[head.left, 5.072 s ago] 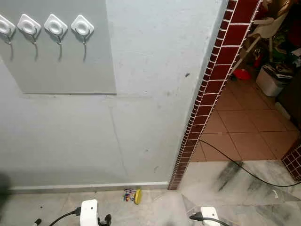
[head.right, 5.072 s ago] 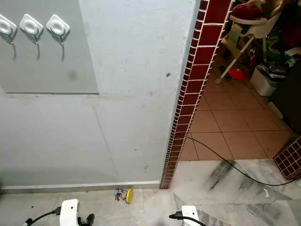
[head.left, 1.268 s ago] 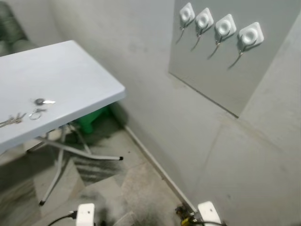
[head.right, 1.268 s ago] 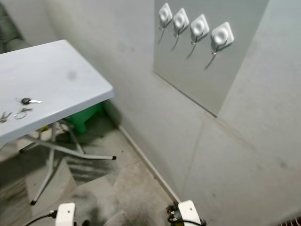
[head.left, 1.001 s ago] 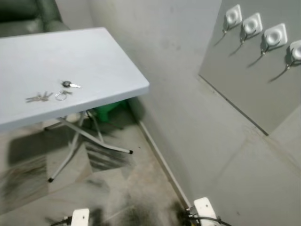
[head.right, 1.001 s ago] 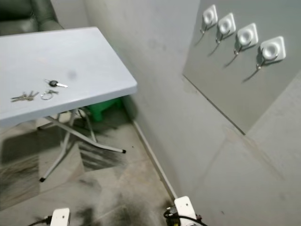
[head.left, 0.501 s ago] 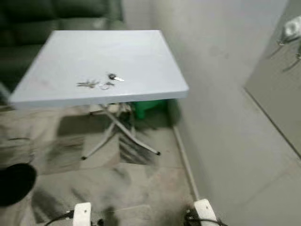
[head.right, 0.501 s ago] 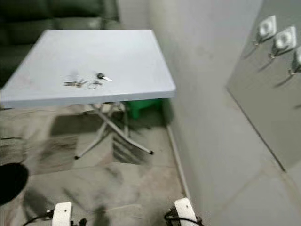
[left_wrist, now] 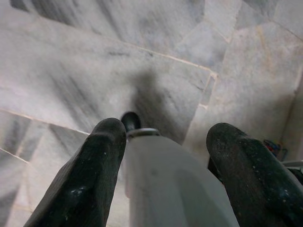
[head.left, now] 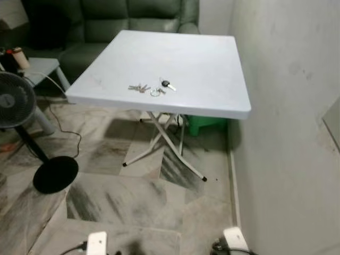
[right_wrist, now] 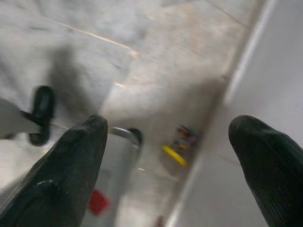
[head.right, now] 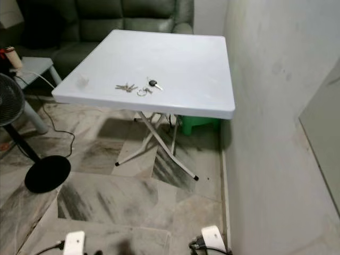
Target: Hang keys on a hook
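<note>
The keys [head.left: 151, 88] lie on the white counter [head.left: 202, 79], near the middle of its front half, a loose bunch beside a ring and a black-headed key. Both claws hang low over the marble floor [head.left: 122, 204], well apart from the counter. The left claw [left_wrist: 168, 163] is spread wide, holding nothing; the right claw [right_wrist: 173, 156] is spread too, above a small yellow thing [right_wrist: 173, 155] by the wall. A black fan [head.left: 16, 106] stands left of the counter, a green sofa [head.left: 106, 21] behind it.
</note>
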Tool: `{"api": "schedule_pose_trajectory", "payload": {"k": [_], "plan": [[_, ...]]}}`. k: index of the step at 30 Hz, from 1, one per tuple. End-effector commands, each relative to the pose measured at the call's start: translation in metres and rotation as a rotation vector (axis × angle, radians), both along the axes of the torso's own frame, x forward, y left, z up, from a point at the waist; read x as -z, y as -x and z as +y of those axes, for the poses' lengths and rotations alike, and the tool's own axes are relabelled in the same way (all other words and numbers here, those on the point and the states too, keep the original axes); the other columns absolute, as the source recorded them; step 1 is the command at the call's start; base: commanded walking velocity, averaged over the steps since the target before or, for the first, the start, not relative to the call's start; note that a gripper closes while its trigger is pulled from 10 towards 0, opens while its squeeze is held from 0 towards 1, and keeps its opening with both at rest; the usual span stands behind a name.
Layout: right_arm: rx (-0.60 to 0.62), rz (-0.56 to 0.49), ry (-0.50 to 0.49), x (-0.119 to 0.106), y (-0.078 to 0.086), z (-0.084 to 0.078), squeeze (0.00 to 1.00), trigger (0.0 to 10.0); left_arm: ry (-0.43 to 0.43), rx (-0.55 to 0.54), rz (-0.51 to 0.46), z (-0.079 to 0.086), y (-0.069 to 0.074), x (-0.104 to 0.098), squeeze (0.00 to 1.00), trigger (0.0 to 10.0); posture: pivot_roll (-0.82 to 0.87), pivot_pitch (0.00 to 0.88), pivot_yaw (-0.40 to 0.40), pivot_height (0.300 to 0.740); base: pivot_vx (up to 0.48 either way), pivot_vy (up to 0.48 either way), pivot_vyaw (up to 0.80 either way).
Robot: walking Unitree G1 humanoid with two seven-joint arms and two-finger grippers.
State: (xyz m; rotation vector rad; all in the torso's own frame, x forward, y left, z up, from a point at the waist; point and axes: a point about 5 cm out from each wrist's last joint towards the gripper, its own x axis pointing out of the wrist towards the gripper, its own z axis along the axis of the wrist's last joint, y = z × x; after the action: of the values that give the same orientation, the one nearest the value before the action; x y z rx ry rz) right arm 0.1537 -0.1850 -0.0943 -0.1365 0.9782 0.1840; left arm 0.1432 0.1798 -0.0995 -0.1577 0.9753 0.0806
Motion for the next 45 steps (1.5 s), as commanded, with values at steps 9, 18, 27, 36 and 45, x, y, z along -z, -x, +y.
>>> {"api": "schedule_pose_trajectory", "payload": {"k": [9,18,27,36,45], "plan": [[0.01,-0.014,-0.025,-0.001,-0.004,0.006,0.0,10.0,-0.002,-0.017,0.0,0.007,-0.001,-0.001,0.0,10.0,-0.18,0.032,-0.041,0.74,0.0,0.392,0.0],[0.015,-0.014,-0.03,-0.001,-0.003,0.006,0.0,10.0,0.001,-0.017,-0.003,0.006,-0.002,-0.001,0.0,10.0,-0.19,0.035,-0.042,0.74,0.0,0.455,0.0],[0.001,-0.011,-0.025,-0.001,-0.004,0.005,0.0,10.0,0.0,-0.014,-0.018,0.005,-0.007,-0.003,0.0,10.0,-0.18,0.02,-0.05,0.74,0.0,0.471,0.0],[-0.007,-0.013,-0.023,-0.002,-0.005,0.005,0.0,10.0,0.004,-0.011,-0.027,0.005,-0.01,-0.004,0.0,10.0,-0.18,0.009,-0.055,0.74,0.0,0.475,0.0],[-0.011,-0.009,-0.022,-0.001,-0.003,0.004,0.0,10.0,0.01,-0.007,-0.034,0.001,-0.011,-0.005,0.0,10.0,-0.18,0.002,-0.057,0.74,0.0,0.48,0.0]]}}
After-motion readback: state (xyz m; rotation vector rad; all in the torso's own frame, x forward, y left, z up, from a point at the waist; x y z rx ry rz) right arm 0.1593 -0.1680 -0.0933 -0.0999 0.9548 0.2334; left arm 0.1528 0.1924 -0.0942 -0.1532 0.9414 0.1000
